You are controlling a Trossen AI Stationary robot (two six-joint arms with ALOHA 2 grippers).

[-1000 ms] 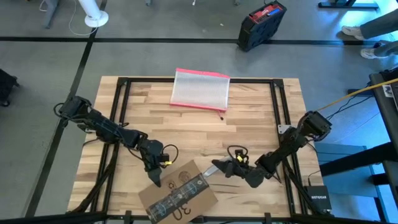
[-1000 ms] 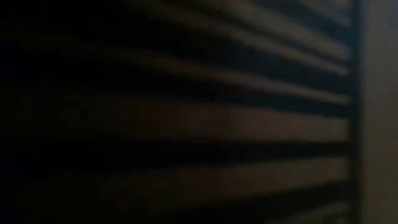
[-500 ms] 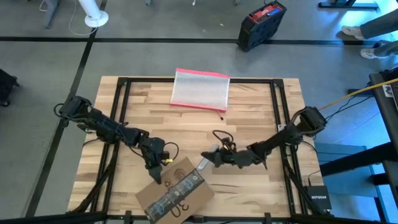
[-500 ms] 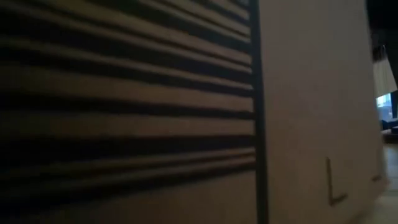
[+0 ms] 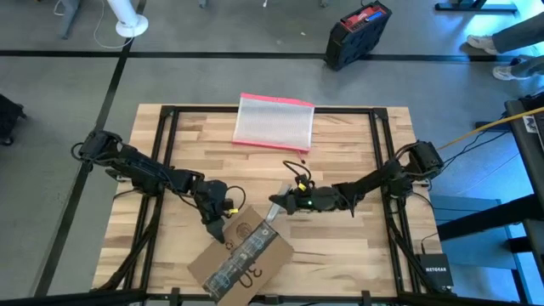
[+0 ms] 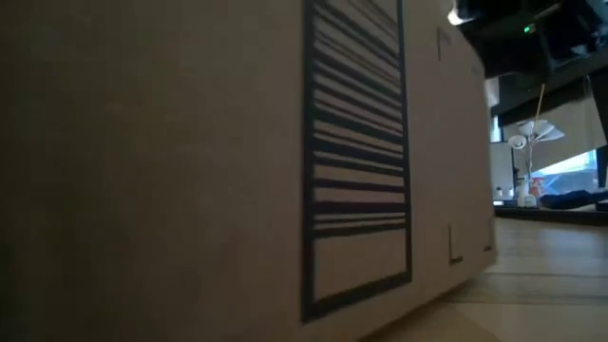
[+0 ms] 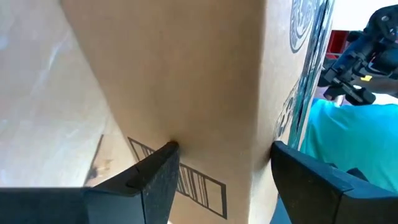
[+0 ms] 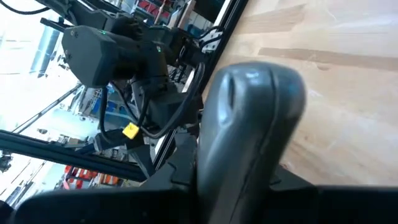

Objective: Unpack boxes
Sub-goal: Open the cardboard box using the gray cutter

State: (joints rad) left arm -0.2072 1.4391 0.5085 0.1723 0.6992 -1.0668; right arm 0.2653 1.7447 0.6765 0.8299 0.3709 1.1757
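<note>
From above, the cardboard box sits at the near edge of the wooden table. The left gripper grips its corner. The right gripper, just beside the box, holds a grey tool.

Low down, the box's side fills most of the picture.

In the left wrist picture, both fingers press the box.

In the right wrist picture, the grey tool sits between closed jaws.

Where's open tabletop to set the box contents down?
Bare wood lies between the pink-edged pouch and both grippers, and along the table's right front corner. Crowded: front centre, where the left gripper clamps the box and the right gripper holds a grey tool.
</note>
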